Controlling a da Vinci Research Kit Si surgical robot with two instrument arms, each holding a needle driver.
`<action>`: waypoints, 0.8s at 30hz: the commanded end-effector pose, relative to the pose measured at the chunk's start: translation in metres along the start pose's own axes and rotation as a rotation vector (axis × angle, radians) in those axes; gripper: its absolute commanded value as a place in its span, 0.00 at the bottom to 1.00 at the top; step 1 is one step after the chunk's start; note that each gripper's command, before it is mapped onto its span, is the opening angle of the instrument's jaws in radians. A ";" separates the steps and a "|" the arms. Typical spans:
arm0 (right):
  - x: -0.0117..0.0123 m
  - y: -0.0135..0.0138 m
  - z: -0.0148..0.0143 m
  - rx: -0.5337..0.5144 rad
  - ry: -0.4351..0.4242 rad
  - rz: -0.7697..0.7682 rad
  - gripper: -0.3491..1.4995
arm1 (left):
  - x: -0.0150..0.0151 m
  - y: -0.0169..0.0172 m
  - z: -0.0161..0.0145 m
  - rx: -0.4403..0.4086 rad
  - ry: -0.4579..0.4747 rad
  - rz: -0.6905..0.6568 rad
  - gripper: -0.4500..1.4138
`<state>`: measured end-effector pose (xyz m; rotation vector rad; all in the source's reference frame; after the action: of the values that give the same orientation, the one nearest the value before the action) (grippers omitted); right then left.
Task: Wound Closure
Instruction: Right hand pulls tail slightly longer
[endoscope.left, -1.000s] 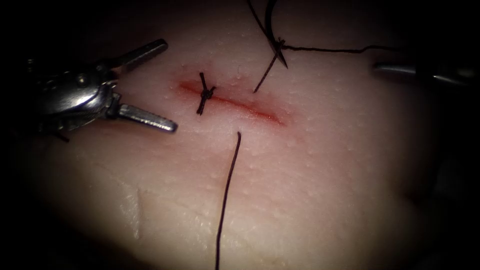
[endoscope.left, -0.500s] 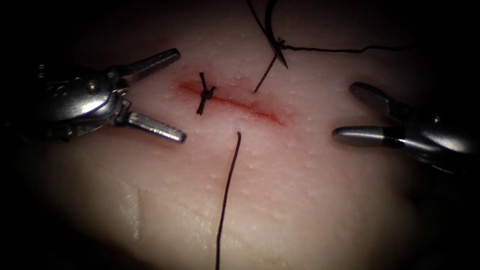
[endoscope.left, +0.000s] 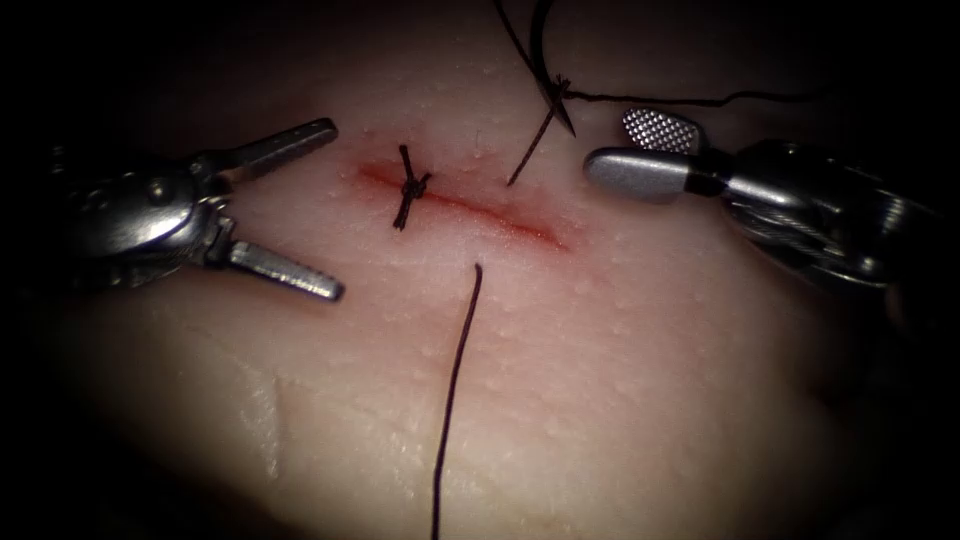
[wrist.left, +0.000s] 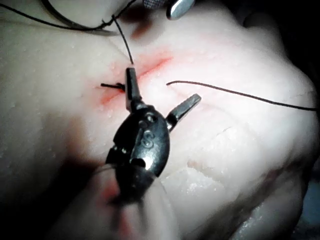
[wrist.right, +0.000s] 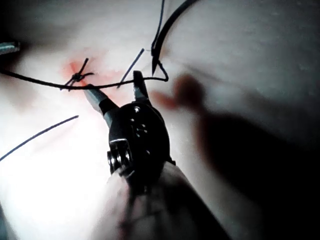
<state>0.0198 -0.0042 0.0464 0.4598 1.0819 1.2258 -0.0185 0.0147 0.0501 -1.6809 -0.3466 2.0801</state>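
Dark curved steel needle (endoscope.left: 545, 60) lying free on pale pork tissue (endoscope.left: 600, 380), beyond red cut (endoscope.left: 470, 205), not driven in; black thread (endoscope.left: 680, 100) trailing from it. One knotted black stitch (endoscope.left: 408, 186) across cut. Right tool (endoscope.left: 640, 148) near needle, jaws spread, empty, likely ready to grasp. Left tool (endoscope.left: 320, 210) left of cut, jaws spread, empty.

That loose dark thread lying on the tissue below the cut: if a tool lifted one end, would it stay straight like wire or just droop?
Probably droop. The thread is very thin and lies in a gentle curve flat against the tissue, so it looks limp and light. It may keep a slight springy bend, as its end stays nearly straight. Both the left tool and the right tool are open and empty.
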 end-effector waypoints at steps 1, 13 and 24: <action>-0.0010 0.0002 0.0012 0.001 -0.001 0.024 0.73 | -0.0007 0.0006 0.0007 -0.001 -0.001 -0.004 0.71; -0.0022 0.0012 0.0044 0.032 0.000 0.152 0.74 | -0.0009 0.0007 0.0004 -0.004 0.000 -0.002 0.68; -0.0022 0.0009 0.0064 0.044 -0.025 0.151 0.74 | -0.0011 0.0007 -0.0001 -0.012 0.001 -0.007 0.68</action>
<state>0.0242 -0.0037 0.0506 0.5953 1.0696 1.3302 -0.0176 0.0143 0.0502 -1.6859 -0.3609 2.0783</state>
